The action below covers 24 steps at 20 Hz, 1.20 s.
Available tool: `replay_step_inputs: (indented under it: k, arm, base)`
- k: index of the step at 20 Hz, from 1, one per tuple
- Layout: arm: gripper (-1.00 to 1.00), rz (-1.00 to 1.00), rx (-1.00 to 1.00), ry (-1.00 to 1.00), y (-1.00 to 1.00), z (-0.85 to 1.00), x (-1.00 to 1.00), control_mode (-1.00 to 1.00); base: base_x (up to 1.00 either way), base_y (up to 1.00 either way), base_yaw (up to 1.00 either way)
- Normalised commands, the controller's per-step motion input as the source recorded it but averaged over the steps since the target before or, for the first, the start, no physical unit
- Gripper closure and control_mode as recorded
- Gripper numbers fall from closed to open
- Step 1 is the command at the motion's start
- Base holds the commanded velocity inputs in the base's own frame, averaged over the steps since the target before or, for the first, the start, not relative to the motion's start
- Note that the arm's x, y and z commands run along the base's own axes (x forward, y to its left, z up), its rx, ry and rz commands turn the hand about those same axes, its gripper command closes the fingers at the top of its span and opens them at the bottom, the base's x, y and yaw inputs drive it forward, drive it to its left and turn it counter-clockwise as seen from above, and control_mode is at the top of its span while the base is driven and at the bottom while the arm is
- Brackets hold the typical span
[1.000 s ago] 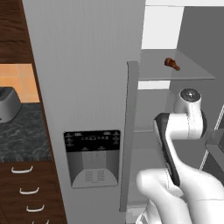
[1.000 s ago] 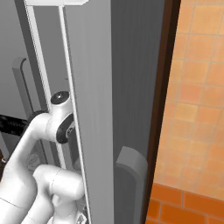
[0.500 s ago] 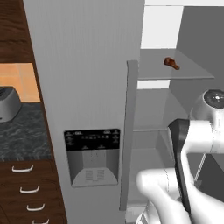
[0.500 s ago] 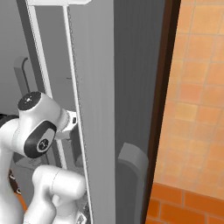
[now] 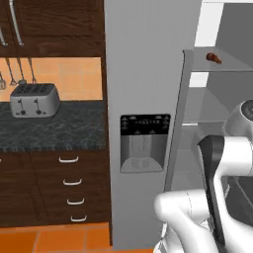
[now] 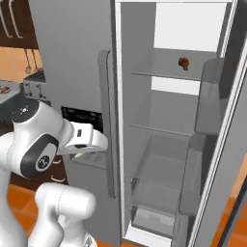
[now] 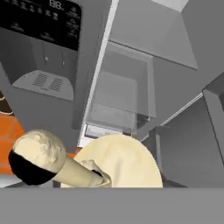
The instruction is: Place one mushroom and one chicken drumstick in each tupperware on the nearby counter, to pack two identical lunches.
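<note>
kitchen | fridge | toaster | counter | drawers

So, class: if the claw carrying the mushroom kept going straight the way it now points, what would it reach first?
Probably the open fridge's lower shelves: the hand view looks past the mushroom into that compartment, beside the dispenser. Depth is unclear.

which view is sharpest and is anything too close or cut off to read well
Right base view is clearest: open fridge evenly lit, drumstick small on its upper shelf. Left base view: flat light, drumstick tiny, the arm blocking the lower right. Hand view: the mushroom looms so close that it crops at the bottom; the dispenser panel's text is illegible.
</note>
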Motion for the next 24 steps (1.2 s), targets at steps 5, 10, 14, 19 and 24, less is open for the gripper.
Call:
replay_step_inputs:
  k: [5,10,14,19,24]
  arm:
    - [1.0,0.0,0.0,0.0,0.0,0.0,0.0,1.0]
    - [1.0,0.0,0.0,0.0,0.0,0.0,0.0,1.0]
    - [1.0,0.0,0.0,0.0,0.0,0.0,0.0,1.0]
    - [1.0,0.0,0.0,0.0,0.0,0.0,0.0,1.0]
    - [1.0,0.0,0.0,0.0,0.0,0.0,0.0,1.0]
  base:
    - [0.37,1.0,0.06]
    - [0.3,1.0,0.02]
    - [0.03,1.0,-0.04]
    - [0.26,1.0,-0.02]
    - [0.78,1.0,0.0]
